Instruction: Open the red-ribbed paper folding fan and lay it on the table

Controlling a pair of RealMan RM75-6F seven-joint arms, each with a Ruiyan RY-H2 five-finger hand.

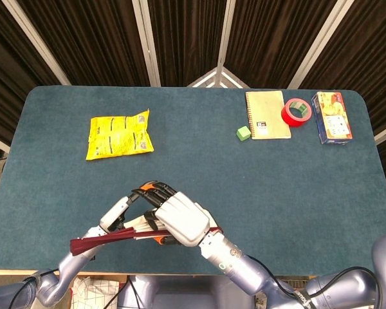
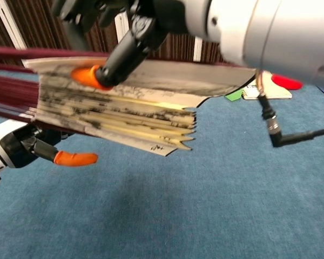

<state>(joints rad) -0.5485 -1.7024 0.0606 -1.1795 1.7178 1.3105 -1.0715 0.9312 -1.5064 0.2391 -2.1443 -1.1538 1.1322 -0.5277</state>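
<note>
The folding fan is partly spread and held in the air over the near-left part of the table. Its dark red ribs point left. Its ink-painted paper fans out to the right, several folds still stacked. My right hand grips the fan from above, an orange fingertip pressing on the paper. My left hand sits under the ribs; in the chest view this left hand shows one orange-tipped finger sticking out free below the fan. The left hand's other fingers are hidden.
A yellow snack packet lies at the back left. At the back right are a green cube, a notebook, a red tape roll and a printed box. The table's near edge runs just below both hands.
</note>
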